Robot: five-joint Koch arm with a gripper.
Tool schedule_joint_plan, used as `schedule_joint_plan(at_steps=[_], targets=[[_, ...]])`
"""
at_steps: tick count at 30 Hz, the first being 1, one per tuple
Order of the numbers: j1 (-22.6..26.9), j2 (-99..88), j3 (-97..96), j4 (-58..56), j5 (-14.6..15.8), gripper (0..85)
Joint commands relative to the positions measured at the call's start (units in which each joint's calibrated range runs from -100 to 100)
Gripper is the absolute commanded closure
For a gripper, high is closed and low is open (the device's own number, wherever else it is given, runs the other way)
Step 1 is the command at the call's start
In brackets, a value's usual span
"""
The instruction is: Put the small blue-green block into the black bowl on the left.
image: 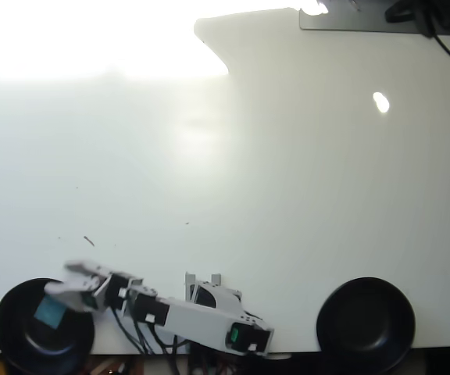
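The small blue-green block lies inside the black bowl at the lower left of the overhead view, resting on the bowl's dark floor toward its upper middle; the block is a flat, roughly square teal piece, far smaller than the bowl. The hand sits just above and to the right of the block, over the bowl's upper rim; it is blurred, two pale prongs appear spread apart, and nothing is seen between them, the block lying clear of them. The grey arm runs from the hand rightward along the lower edge of the bench, its pale segments joined by black motor housings, with dark cables trailing beneath and a bright green marking near its base. A second black bowl, round, glossy and shallow like the first, stands well apart at the lower right. The bench is a smooth white surface, strongly overexposed at upper left, with a few small dark specks above the left bowl. Dark equipment occupies the upper right corner.
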Motion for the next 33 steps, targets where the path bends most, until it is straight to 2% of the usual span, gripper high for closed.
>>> schedule_joint_plan(at_steps=[1,6,10,20,26,33], targets=[[-2.8,-3.7,0.4,-1.3,3.6,51.0],[-10.1,-5.8,-2.4,-1.3,7.9,51.0],[-15.2,-9.5,-6.4,-1.7,10.3,51.0],[-26.2,-20.1,-17.8,-3.7,20.7,50.9],[-31.9,-20.1,-22.1,-1.5,21.8,50.9],[-35.8,-20.1,-31.4,4.9,20.5,50.9]])
